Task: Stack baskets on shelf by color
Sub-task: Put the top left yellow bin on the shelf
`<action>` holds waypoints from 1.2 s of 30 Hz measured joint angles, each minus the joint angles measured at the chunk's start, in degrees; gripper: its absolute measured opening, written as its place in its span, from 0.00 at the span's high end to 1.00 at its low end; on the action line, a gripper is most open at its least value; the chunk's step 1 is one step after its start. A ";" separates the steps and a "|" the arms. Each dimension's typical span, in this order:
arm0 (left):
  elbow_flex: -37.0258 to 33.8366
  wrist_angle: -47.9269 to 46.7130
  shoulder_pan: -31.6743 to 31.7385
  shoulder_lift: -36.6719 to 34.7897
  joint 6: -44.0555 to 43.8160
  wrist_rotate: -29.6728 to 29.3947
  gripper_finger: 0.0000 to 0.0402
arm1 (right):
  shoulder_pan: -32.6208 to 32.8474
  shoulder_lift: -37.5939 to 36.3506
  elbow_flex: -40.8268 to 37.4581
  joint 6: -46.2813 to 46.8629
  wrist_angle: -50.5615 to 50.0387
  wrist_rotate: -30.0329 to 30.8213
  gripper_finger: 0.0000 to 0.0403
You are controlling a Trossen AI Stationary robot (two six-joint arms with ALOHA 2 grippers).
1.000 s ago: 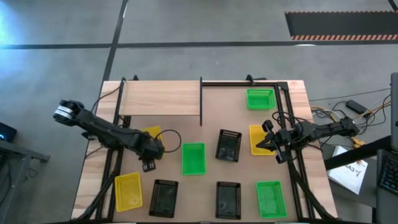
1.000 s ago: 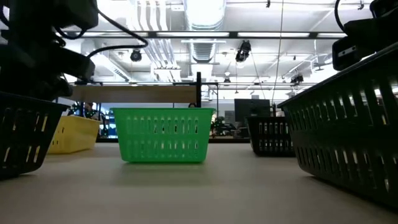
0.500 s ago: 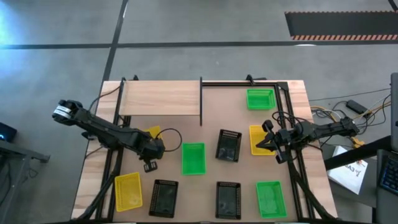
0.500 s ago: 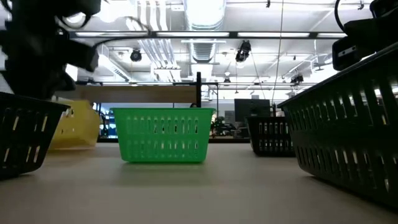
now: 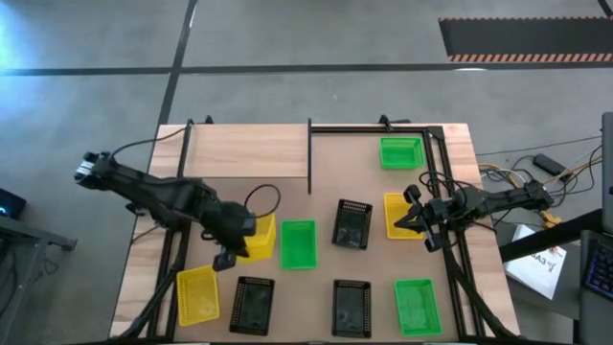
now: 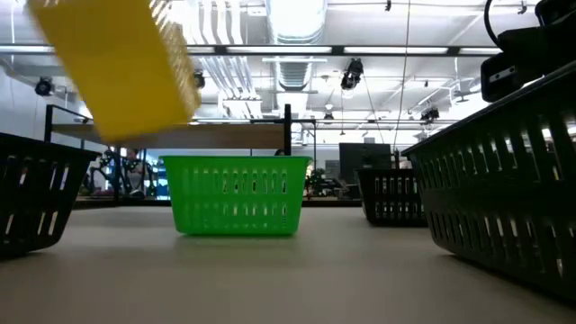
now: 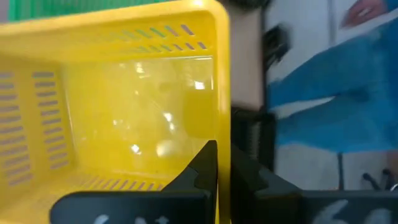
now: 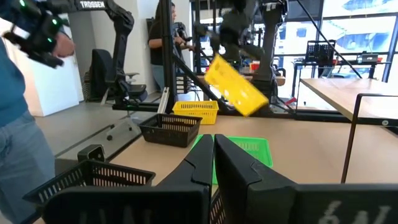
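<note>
The left gripper (image 5: pixel 241 230) has its fingers (image 7: pixel 208 163) pinched onto the rim wall of a yellow basket (image 5: pixel 257 235), one inside and one outside. That held basket hangs tilted in the air, clear of the tabletop in the low view, just beside the green basket (image 5: pixel 298 243) near the table's middle. The inside of the held basket shows nothing but its glossy floor.

The right gripper (image 5: pixel 410 218) has its fingers closed together on nothing, hovering at the right side of the table over a second yellow basket (image 5: pixel 395 213).

Outward from there, a black basket (image 5: pixel 352 223) sits between the middle green basket and the right yellow one. Along the near edge lie a third yellow basket (image 5: pixel 197 293), two black baskets (image 5: pixel 253 304) (image 5: pixel 351 308) and another green basket (image 5: pixel 417 306). All of those whose insides show are empty.

A third green basket (image 5: pixel 400 152) sits at the back right of the table, inside the thin black frame. The shelf (image 5: pixel 249 151), a pale wood panel, lies at the back left with no basket on it. A person in blue clothing (image 8: pixel 15 106) stands in the room beside the table.
</note>
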 joint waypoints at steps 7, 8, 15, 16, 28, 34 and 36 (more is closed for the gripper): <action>16.83 -2.75 2.82 9.29 4.28 0.14 1.00 | -0.01 0.00 0.01 0.00 -0.02 0.01 0.98; 19.52 -5.07 3.70 10.94 5.25 0.11 1.00 | 0.00 0.00 0.00 0.00 0.00 0.02 0.98; 35.99 -24.69 11.15 20.88 18.02 -5.97 1.00 | -0.01 0.00 0.02 0.00 0.00 0.00 0.98; 37.60 -25.47 12.16 21.80 20.03 -7.27 1.00 | -0.01 0.00 0.02 0.00 0.00 0.02 0.98; 41.59 -27.04 24.10 24.55 34.52 -17.10 1.00 | 0.00 0.00 0.00 0.00 -0.02 0.02 0.98; 34.99 -24.18 30.75 24.57 36.46 -20.45 1.00 | -0.02 0.00 0.00 0.00 0.00 0.02 0.98; 32.44 -21.61 32.12 24.57 37.74 -21.26 1.00 | -0.02 0.00 0.01 0.00 -0.02 0.01 0.98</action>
